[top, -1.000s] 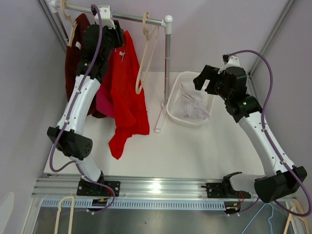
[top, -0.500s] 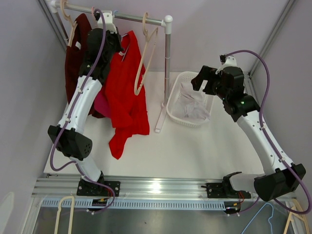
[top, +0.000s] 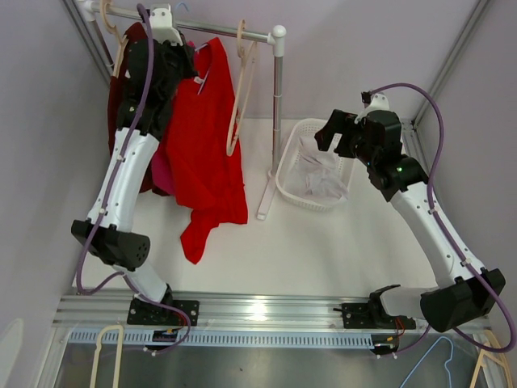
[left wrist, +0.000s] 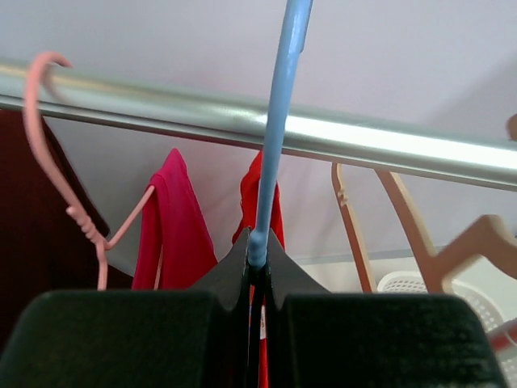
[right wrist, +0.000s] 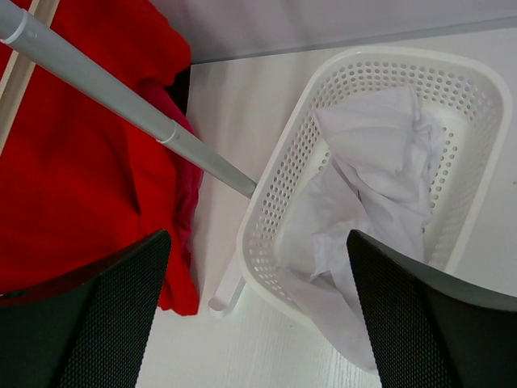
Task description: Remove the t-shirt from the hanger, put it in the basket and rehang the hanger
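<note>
A red t-shirt point(top: 202, 137) hangs from a blue hanger point(left wrist: 279, 121) just under the metal rail point(top: 218, 31). Its lower part droops toward the table. My left gripper point(top: 187, 63) is up at the rail, shut on the blue hanger's neck point(left wrist: 258, 246), with the red cloth point(left wrist: 260, 194) right below it. My right gripper point(top: 338, 133) is open and empty; it hovers over the near rim of the white basket point(right wrist: 271, 194), and its fingers point(right wrist: 81, 323) stand wide apart. The hanger's hook runs out of the top of the left wrist view.
A maroon shirt point(top: 121, 105) on a beige hanger and a pink shirt point(left wrist: 174, 234) on a pink hanger hang at the left. An empty beige hanger hangs right of the red shirt. The rail's post point(top: 278, 97) stands beside the basket point(top: 317, 166), which holds white cloth point(right wrist: 380, 178).
My left gripper has risen and shifted left along the rail, carrying the hanger and the red t-shirt's top with it. The right arm has barely moved.
</note>
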`<state>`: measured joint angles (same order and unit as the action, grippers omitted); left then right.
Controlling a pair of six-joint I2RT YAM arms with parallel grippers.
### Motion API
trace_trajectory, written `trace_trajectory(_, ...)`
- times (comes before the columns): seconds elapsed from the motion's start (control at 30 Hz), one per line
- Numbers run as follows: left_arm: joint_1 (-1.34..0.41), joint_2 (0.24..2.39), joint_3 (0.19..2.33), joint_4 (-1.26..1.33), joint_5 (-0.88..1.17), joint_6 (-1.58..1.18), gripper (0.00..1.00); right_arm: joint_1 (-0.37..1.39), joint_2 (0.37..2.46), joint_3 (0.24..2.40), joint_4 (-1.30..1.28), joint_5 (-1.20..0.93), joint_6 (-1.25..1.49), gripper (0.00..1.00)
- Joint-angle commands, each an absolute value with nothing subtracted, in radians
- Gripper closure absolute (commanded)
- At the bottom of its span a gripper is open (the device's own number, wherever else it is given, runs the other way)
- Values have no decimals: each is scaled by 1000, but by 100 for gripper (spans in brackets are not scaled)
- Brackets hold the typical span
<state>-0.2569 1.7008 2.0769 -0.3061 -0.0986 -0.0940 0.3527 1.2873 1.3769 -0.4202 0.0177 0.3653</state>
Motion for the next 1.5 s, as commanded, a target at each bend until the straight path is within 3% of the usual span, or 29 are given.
trace_trajectory(0.0, -258, 1595, 2060, -245, -100, -132, 99, 362, 1279, 1388, -391, 11, 365, 5)
trace_trajectory(0.2, -299, 1520, 1927, -280, -345, -201, 99, 393, 1264, 1388, -397, 15, 365, 5)
trace_trajectory(0.5, -512, 1500, 2031, -530, -1022, -305, 99, 771, 1054, 1197, -117, 8, 157, 7)
trace_trajectory(0.7, -597, 1503, 2121, -730, -1115, -394, 99, 1070, 1040, 1067, 50, -2, 54, 7)
trace_trajectory(0.87, -653, 1494, 2102, -772, -1192, -414, 99, 1172, 1080, 985, 216, -12, 49, 7)
trace_trajectory(1.07, -666, 1473, 2073, -761, -1166, -425, 99, 1227, 1201, 1032, 290, -2, 48, 8)
trace_trajectory(1.17, -669, 1468, 2060, -752, -1154, -425, 99, 1239, 1239, 1064, 305, 44, 45, 19)
trace_trajectory(1.33, -670, 1463, 2040, -759, -1131, -440, 99, 1246, 1266, 1080, 322, 78, 31, 20)
trace_trajectory(1.43, -670, 1457, 2017, -759, -1100, -459, 99, 1246, 1262, 1089, 325, 106, 18, 35)
trace_trajectory(1.47, -670, 1454, 2000, -758, -1089, -468, 99, 1246, 1256, 1098, 313, 115, 14, 62)
